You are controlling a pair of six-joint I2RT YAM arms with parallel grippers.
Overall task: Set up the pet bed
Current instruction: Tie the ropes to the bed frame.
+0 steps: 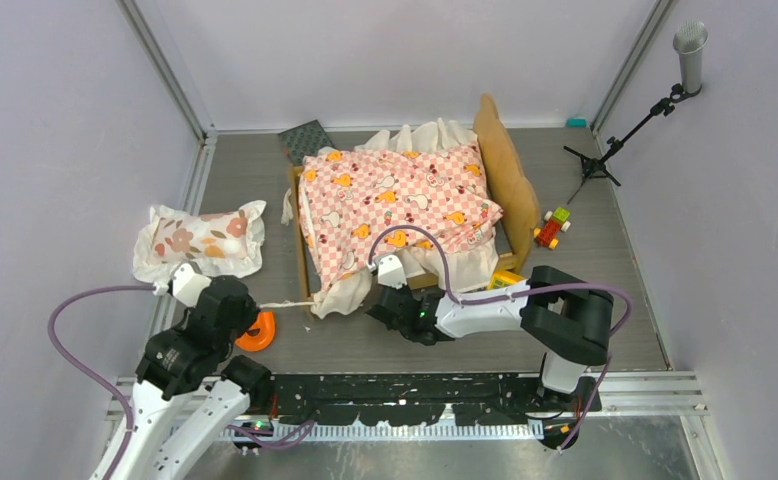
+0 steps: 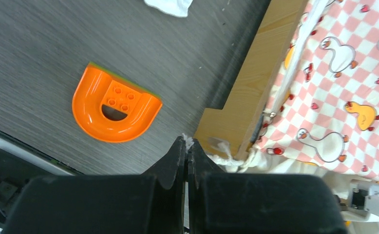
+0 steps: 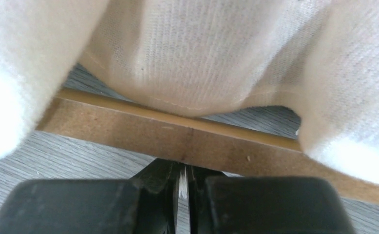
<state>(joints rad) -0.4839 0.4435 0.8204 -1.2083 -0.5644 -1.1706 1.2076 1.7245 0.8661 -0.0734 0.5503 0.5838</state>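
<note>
The pet bed stands mid-table with its wavy headboard to the right, and a pink-checkered sheet is spread over it. My left gripper sits off the bed's near-left corner. In the left wrist view it is shut on a white string that runs to the sheet at the wooden frame. My right gripper is at the bed's near side. Its jaws stand a narrow slit apart, with a bit of white string between them, tips against the wooden rail under the white ruffle.
An orange U-shaped block lies beside my left gripper. A floral pillow lies at the left and a dark patterned panel behind the bed. Small toy blocks and a microphone stand are to the right.
</note>
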